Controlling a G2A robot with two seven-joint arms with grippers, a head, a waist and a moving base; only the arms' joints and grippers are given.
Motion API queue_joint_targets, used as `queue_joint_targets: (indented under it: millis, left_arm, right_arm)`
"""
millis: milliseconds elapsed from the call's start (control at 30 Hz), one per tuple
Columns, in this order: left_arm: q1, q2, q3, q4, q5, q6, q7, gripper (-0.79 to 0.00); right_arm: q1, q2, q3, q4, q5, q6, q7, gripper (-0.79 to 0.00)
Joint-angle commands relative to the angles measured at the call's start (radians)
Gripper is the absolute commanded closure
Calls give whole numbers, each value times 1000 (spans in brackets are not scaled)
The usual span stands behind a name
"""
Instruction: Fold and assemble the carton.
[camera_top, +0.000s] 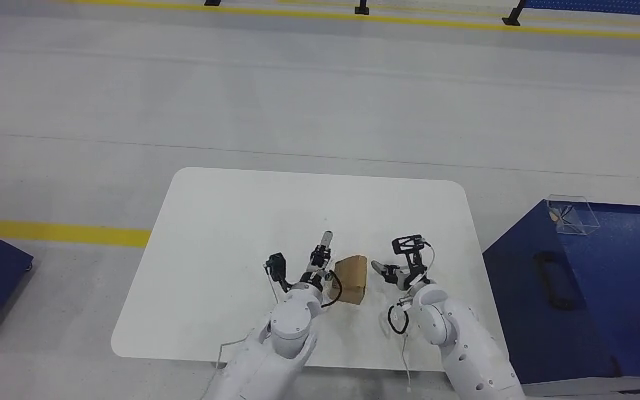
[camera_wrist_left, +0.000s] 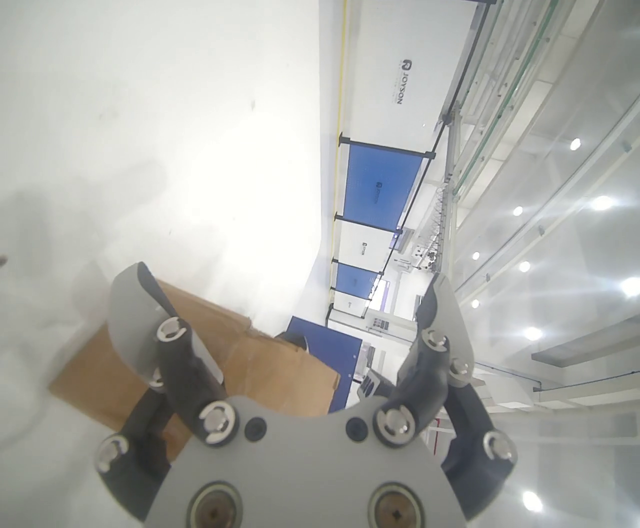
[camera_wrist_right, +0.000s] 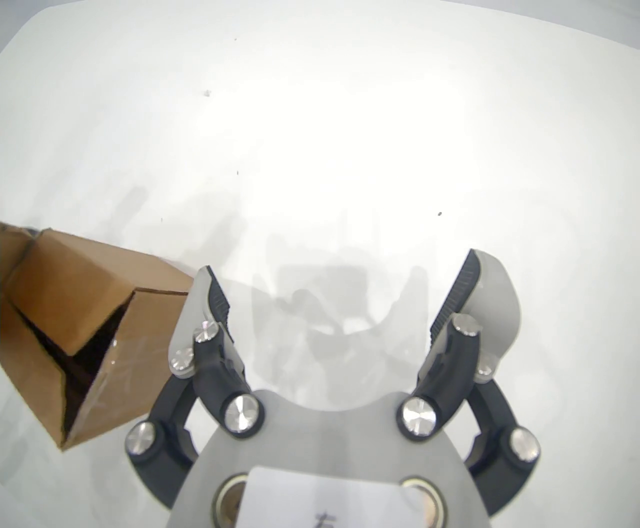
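At both wrists, your fingers (camera_wrist_right: 202, 300) are standing wide apart, gripping nothing. The carton (camera_top: 350, 278) is sitting between them, with the left gripper (camera_wrist_left: 285, 285) at its 9 o'clock and the right gripper (camera_wrist_right: 342, 272) at its 3, toward the table's (camera_top: 250, 220) 6 o'clock edge. It is looking part-formed, with closing still waiting. From above you are getting its placing; the right wrist view is adding an end gaping dark.

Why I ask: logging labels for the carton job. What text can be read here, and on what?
Carton: no print shows.
White wall panel: a brand mark, not quoted here.
Blue panels: small marks, too small to read.
White label by the right gripper: cut off at the picture edge, unreadable.
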Motion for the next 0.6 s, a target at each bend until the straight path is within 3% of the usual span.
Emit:
queue_joint_targets:
  millis: [0, 167, 267, 333, 567]
  left_arm:
    - [65, 12, -11, -93, 2, 74, -62, -785]
    - [186, 39, -46, -273, 19, 180, -184, -785]
    - [225, 48, -71, -331, 31, 162, -187, -785]
    - [245, 47, -84, -341, 18, 109, -134, -785]
    - [245, 47, -84, -341, 18, 109, -134, -785]
  right_arm:
    - [1, 0, 5, -2, 2, -2, 4, -785]
    - [3, 0, 4, -4, 3, -5, 7, -785]
    - [3, 0, 4, -4, 3, -5, 7, -785]
    - [3, 0, 4, -4, 3, -5, 7, -785]
    - [-15, 0, 0, -19, -9, -21, -29, -785]
